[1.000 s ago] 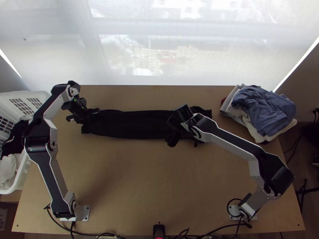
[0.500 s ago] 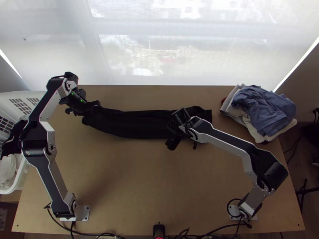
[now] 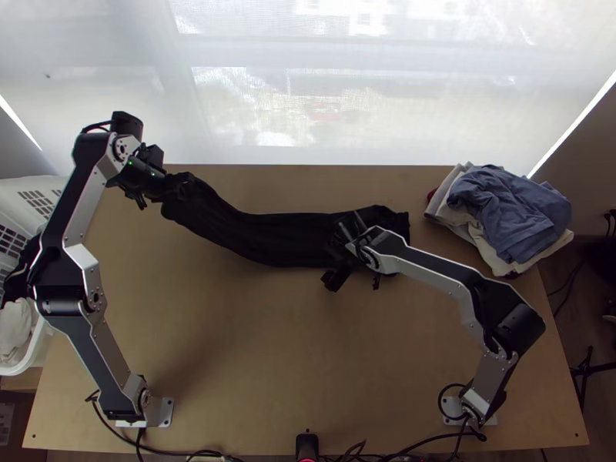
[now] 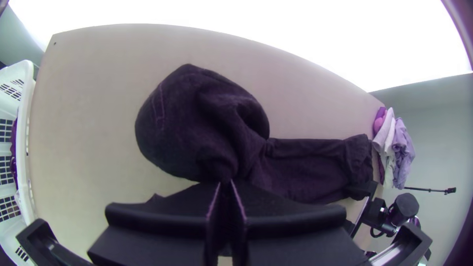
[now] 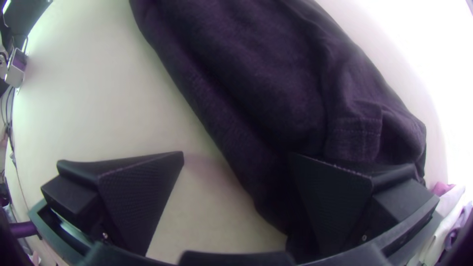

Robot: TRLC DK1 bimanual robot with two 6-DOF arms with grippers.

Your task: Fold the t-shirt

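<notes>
Black t-shirt (image 3: pixel 277 240) lay in a strip along the desk (image 3: pixel 254 331) | left gripper (image 4: pixel 225 183) held one end up, jaws pinching it | right gripper (image 5: pixel 236 153), jaws spread, straddled its edge | I judged a low, slack carry inward best (right jaws clear first), edges matched

matt cloth t-shirt (image 3: pixel 269 240), smooth wooden table (image 3: pixel 254 339), plastic basket (image 4: pixel 22 148)
</notes>
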